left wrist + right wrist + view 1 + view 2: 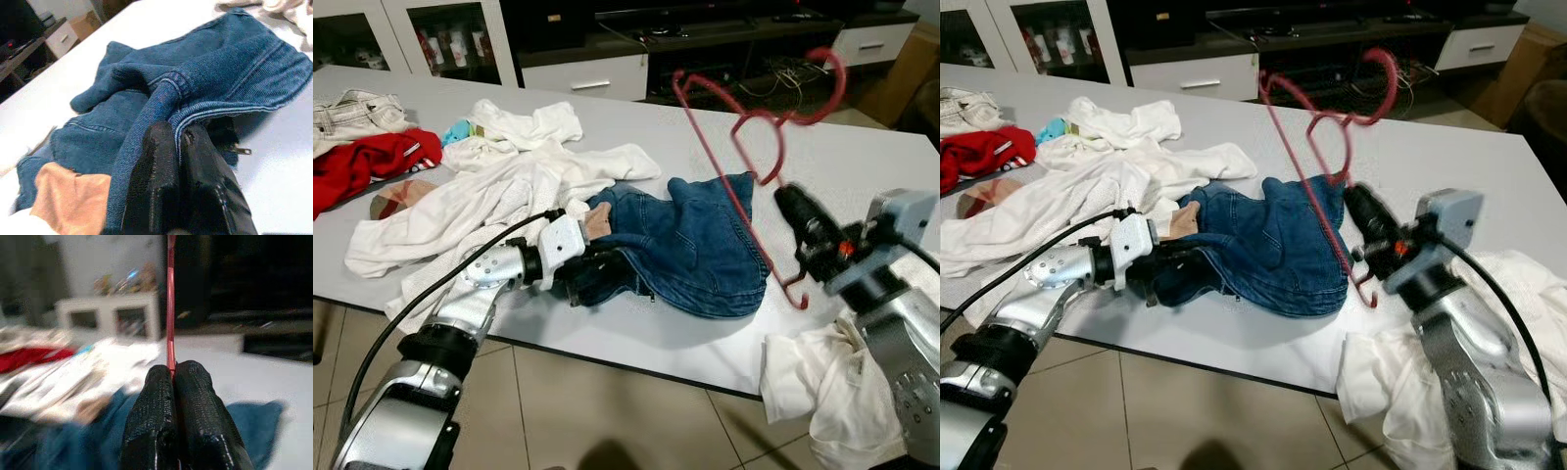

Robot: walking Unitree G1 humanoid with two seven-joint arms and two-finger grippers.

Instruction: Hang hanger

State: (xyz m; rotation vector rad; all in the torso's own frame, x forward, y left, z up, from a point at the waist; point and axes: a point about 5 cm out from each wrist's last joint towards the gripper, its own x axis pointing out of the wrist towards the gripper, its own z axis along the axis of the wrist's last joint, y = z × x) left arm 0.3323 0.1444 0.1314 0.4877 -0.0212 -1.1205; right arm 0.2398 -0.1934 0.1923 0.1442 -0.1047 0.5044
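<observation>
Mid-dressing step: right gripper (pixel 783 201) fingers clenched on red hanger (pixel 734 186) above jeans (pixel 695 245), left gripper (pixel 178 142) fingers pinching waistband; next, threading hanger into jeans.

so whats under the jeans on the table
The jeans lie mostly on the bare white table, with their left edge overlapping the white clothes. The left gripper pinches the waistband. Anything beneath the denim is covered.
</observation>
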